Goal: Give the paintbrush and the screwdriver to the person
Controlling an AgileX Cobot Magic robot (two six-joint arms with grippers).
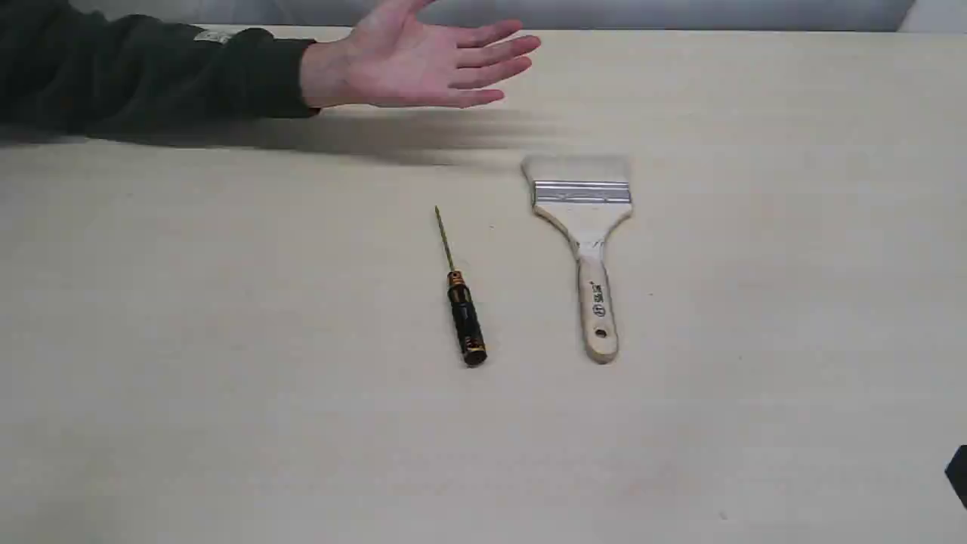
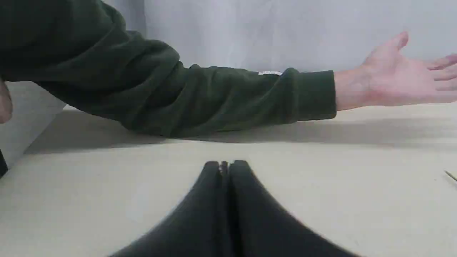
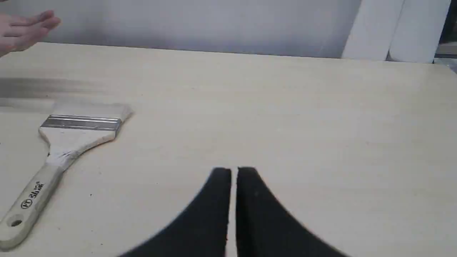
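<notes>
The paintbrush (image 1: 588,249) lies flat mid-table, bristles toward the far edge, handle toward the near edge; it also shows in the right wrist view (image 3: 68,150). Left of it lies the screwdriver (image 1: 461,298), gold shaft pointing away, black handle nearer. The person's open hand (image 1: 430,60) hovers palm-up over the far side, with a dark green sleeve (image 1: 143,72); the hand (image 2: 396,76) also appears in the left wrist view. My left gripper (image 2: 225,166) is shut and empty, high over bare table. My right gripper (image 3: 234,172) is shut and empty, well clear of the brush.
A pale wooden table (image 1: 227,340) carries everything. A grey wall runs behind it, and white rolls (image 3: 396,30) stand at the far corner. A black piece of the right arm (image 1: 958,472) pokes in at the exterior view's right edge.
</notes>
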